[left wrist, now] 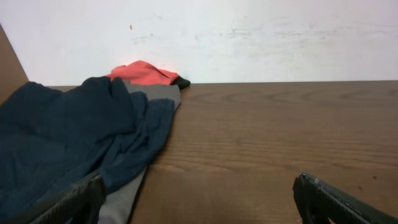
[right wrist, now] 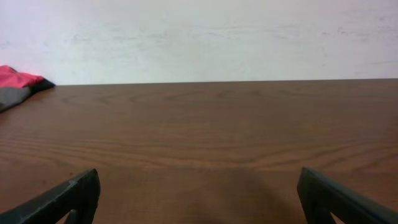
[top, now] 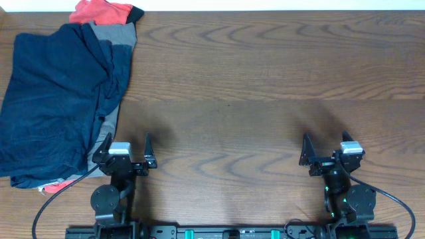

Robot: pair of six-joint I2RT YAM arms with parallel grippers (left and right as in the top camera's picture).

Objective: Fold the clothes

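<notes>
A heap of clothes lies at the table's left. A dark navy garment [top: 56, 99] is on top, with a grey piece [top: 119, 46] under it and a red-orange piece [top: 99, 11] at the far edge. No waistband button shows. My left gripper [top: 127, 146] is open and empty, just right of the heap's near corner. In the left wrist view the navy garment [left wrist: 68, 137], grey piece [left wrist: 155, 93] and red-orange piece [left wrist: 143, 73] lie ahead to the left of the open left gripper [left wrist: 199, 199]. My right gripper [top: 329, 149] is open and empty over bare wood; its jaws [right wrist: 199, 196] hold nothing.
The brown wooden table [top: 265, 79] stretches to a white wall [right wrist: 205, 37] at the back. The heap reaches the table's left edge. A black cable [top: 60, 189] runs by the left arm's base.
</notes>
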